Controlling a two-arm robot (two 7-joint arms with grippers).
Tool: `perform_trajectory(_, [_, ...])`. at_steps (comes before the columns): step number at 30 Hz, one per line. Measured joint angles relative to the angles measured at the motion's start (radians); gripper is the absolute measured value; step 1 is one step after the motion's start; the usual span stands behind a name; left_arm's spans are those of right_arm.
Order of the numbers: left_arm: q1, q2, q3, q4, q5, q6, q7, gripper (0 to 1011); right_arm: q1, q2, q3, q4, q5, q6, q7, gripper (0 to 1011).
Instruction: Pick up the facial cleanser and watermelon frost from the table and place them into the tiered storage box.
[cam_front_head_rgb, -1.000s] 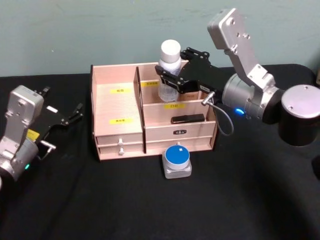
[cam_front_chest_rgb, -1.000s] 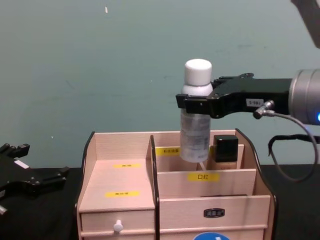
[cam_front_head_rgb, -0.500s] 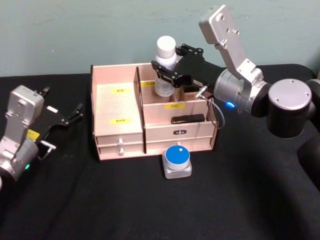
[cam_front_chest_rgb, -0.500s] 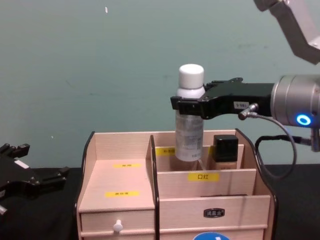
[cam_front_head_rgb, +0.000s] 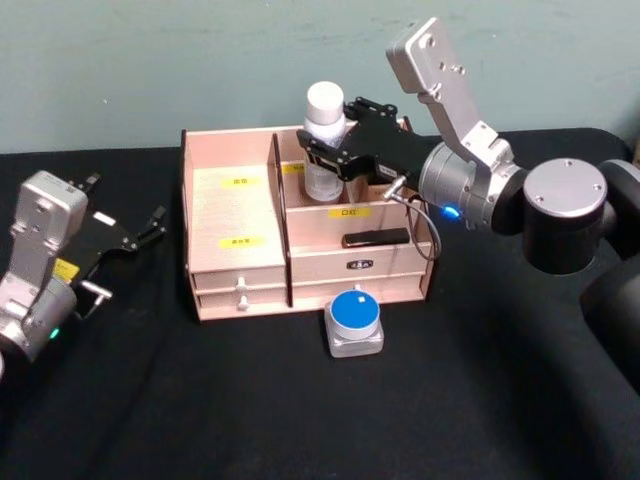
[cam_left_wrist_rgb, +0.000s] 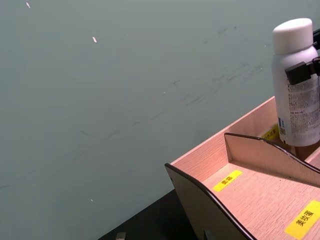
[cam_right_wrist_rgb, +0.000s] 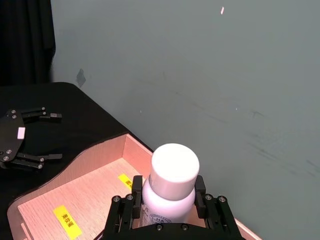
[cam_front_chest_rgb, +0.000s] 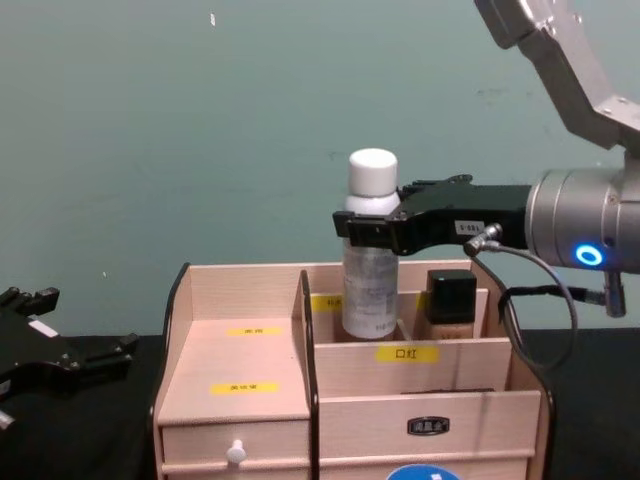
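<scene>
My right gripper (cam_front_head_rgb: 325, 152) is shut on the facial cleanser (cam_front_head_rgb: 322, 140), a tall white bottle with a rounded white cap, held upright with its base down in the back compartment of the tiered storage box (cam_front_head_rgb: 240, 250). The chest view shows the facial cleanser (cam_front_chest_rgb: 369, 260) beside a black-capped beige bottle (cam_front_chest_rgb: 451, 303), with my right gripper (cam_front_chest_rgb: 372, 227) clamped just under the cap. In the right wrist view the fingers (cam_right_wrist_rgb: 125, 212) press both sides of the facial cleanser (cam_right_wrist_rgb: 171, 182). The watermelon frost (cam_front_head_rgb: 355, 320), a blue-lidded jar, sits on the table in front of the box. My left gripper (cam_front_head_rgb: 140, 232) is open at the far left.
A dark flat item (cam_front_head_rgb: 375, 238) lies in the box's middle tier on the right. The box's left half is a flat stepped shelf with yellow labels (cam_front_head_rgb: 241, 241). Black cloth covers the table (cam_front_head_rgb: 200, 400), and a teal wall stands close behind the box.
My right gripper has carried the facial cleanser leftward and down, from above the box's rear into the back compartment. The left arm has not moved.
</scene>
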Motion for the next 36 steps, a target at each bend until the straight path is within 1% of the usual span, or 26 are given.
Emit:
perform_trajectory(20, [0.0,0.0,0.0,0.0,0.0,0.0,0.0,1010,0.005,-0.014,-0.011,0.067,-0.003,0.0,0.011,613])
perform_trajectory(31, [0.0,0.0,0.0,0.0,0.0,0.0,0.0,1010,0.005,-0.021,-0.019,0.096,-0.013,0.008,0.011,613])
perform_trajectory(36, [0.0,0.0,0.0,0.0,0.0,0.0,0.0,1009,0.006,-0.022,-0.02,0.098,-0.015,0.01,0.01,613])
